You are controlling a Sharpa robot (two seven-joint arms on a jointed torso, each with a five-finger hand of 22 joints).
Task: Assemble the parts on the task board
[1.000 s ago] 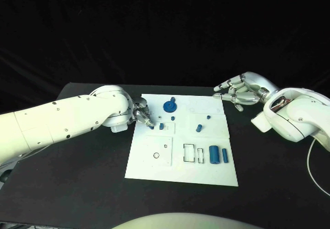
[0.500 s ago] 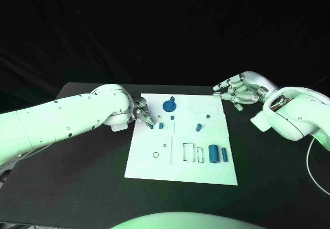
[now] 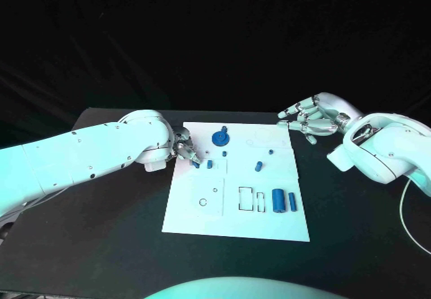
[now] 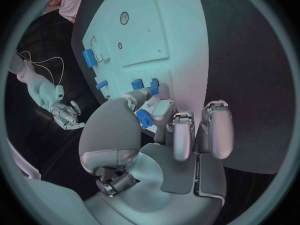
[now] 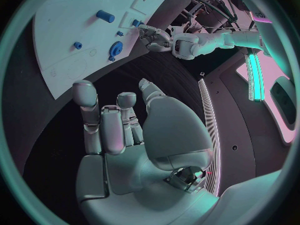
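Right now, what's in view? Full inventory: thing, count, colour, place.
table: one, black, under everything.
task board: one, white plate, middle of the table, with outlined slots and small holes.
round part: one, blue, far end of the board.
small parts: about four, blue, mid board, one at the left hand's fingertips.
long parts: two, blue, side by side near the board's right edge.
left hand: one, silver, at the board's left edge, fingertips down at a small blue part; grip cannot be told.
right hand: one, silver, off the board's far right corner, fingers apart, holding nothing.
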